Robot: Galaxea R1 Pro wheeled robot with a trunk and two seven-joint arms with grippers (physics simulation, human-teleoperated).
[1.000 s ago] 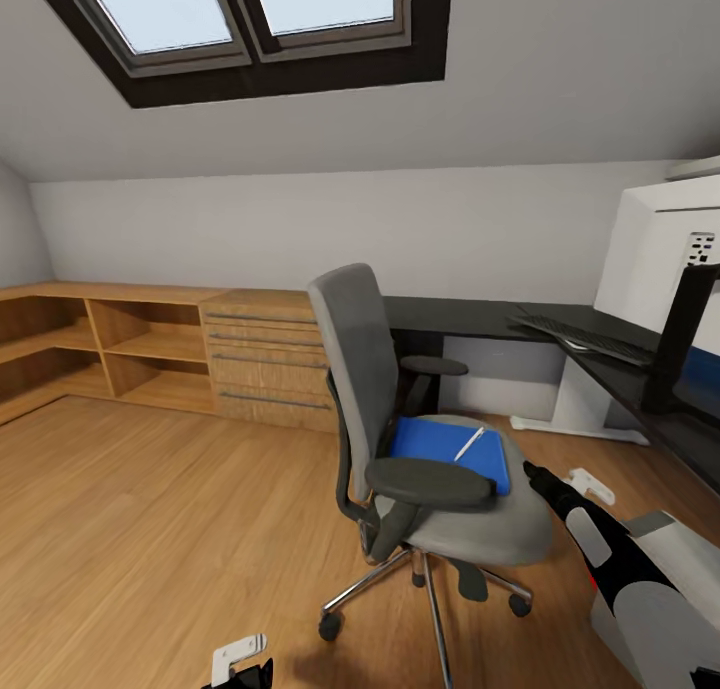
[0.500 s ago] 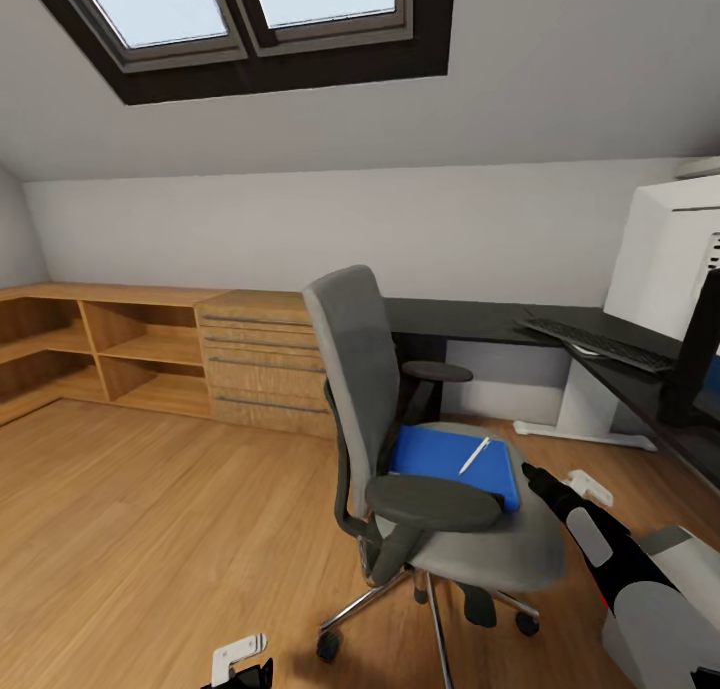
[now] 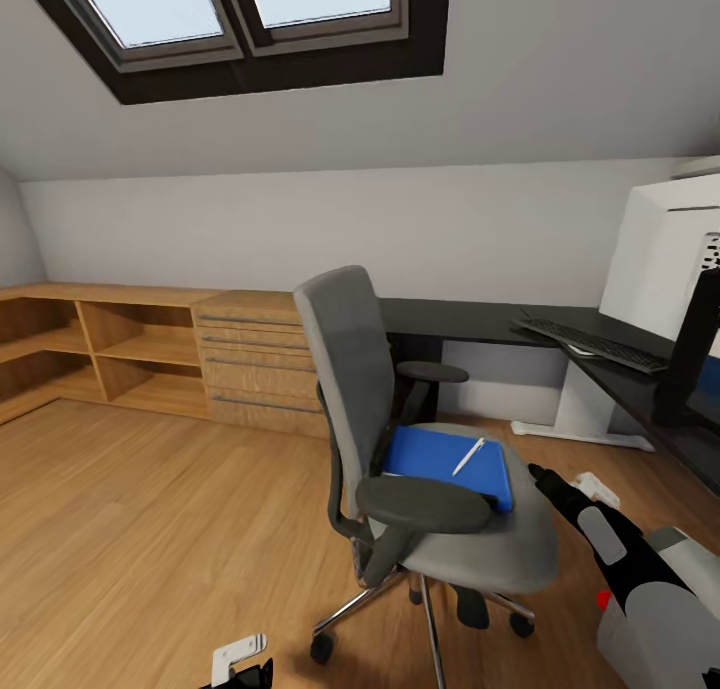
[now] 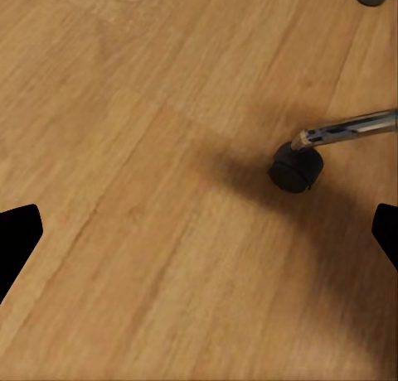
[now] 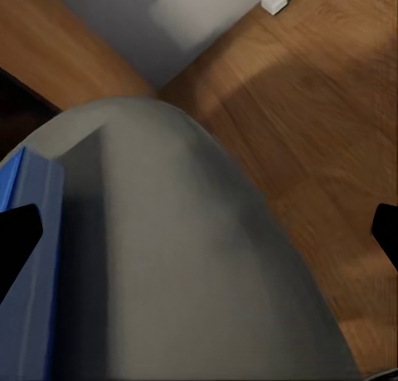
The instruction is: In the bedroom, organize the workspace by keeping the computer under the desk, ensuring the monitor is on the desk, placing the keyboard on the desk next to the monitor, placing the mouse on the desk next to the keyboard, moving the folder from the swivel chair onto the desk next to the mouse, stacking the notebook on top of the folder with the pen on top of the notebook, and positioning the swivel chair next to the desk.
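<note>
Looking over the room, I judge most of the job is left. The folder [image 3: 445,459] lies on the chair [image 3: 420,449] seat with the pen [image 3: 468,457] on top of it; I can't spot the notebook or the mouse. The keyboard [image 3: 590,341] sits on the desk [image 3: 470,319] near the monitor [image 3: 665,259], so those two look settled. My right gripper [image 5: 199,224] hangs just beside the seat's front edge, fingers spread wide, holding nothing. My left gripper [image 4: 199,232] hovers low over the floor [image 3: 150,509] near a caster [image 4: 295,166], also spread and empty. Next, I reckon, comes picking up the folder.
</note>
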